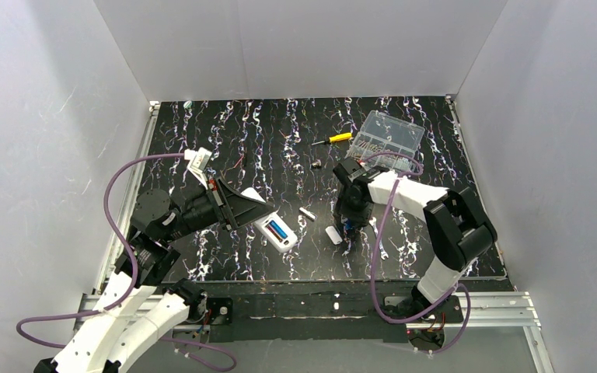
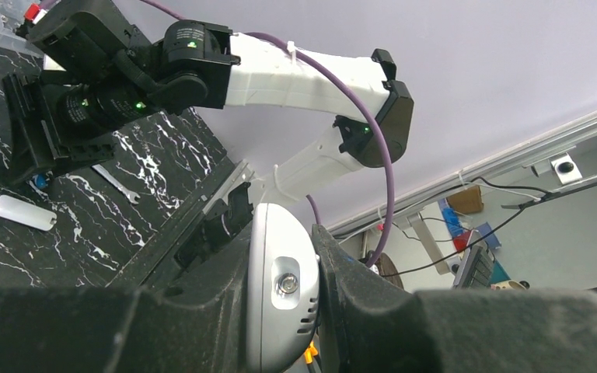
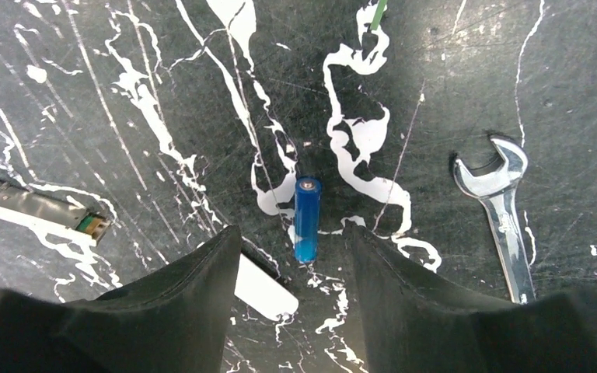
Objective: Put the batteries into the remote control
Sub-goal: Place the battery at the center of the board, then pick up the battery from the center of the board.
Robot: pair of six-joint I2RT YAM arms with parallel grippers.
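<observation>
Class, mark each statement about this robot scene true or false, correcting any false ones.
1. The left hand grips the remote control. True.
2. The right hand holds a battery. False: the battery lies on the table between its open fingers.
3. A wrench lies on the table, apart from that battery. True.
4. The yellow-handled screwdriver sits inside the clear box. False: it lies on the table beside the box.

No legible text, labels, numbers or signs in any view
</observation>
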